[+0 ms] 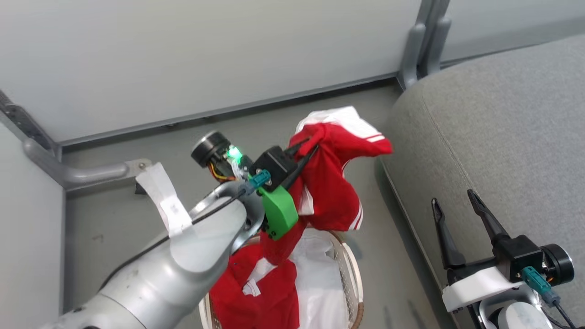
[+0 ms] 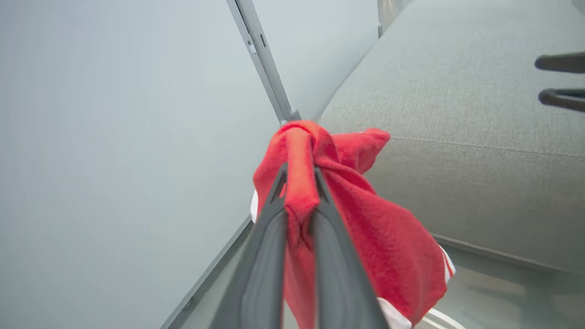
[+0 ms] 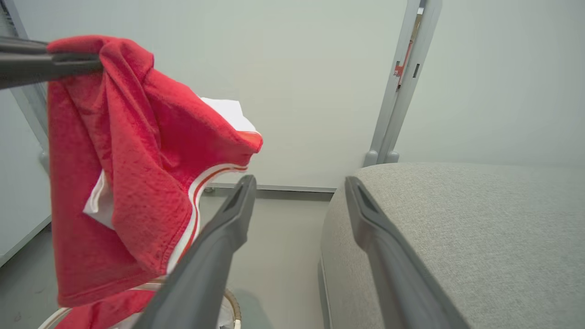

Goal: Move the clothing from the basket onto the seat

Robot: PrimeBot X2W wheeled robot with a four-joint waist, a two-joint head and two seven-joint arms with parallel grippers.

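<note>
Two pale wall panels (image 1: 183, 59) meet a grey metal post (image 1: 422, 41) behind our work, and a dull grey floor (image 1: 114, 219) runs below them. To our right the seat (image 1: 502, 128) stands on that floor, a grey woven cushion with a rounded edge and a stitched seam. The basket (image 1: 354, 274) sits on the floor just beside the seat, its brown rim curving round a white liner (image 1: 320, 283).

Our left gripper (image 1: 312, 144) is pinched tight on a fold of the red garment (image 1: 331, 183), which hangs in the air above the basket, apart from the seat. The fabric is bright red and fleecy, bunched at the pinch and drooping in loose folds, with a white panel at its top and white stripes along a hem. A second red garment (image 1: 260, 292) lies crumpled in the basket on the liner; whether the hanging one touches it we cannot tell. Our right gripper (image 1: 452, 197) hovers over the seat's front edge, fingers spread wide with nothing between them.
</note>
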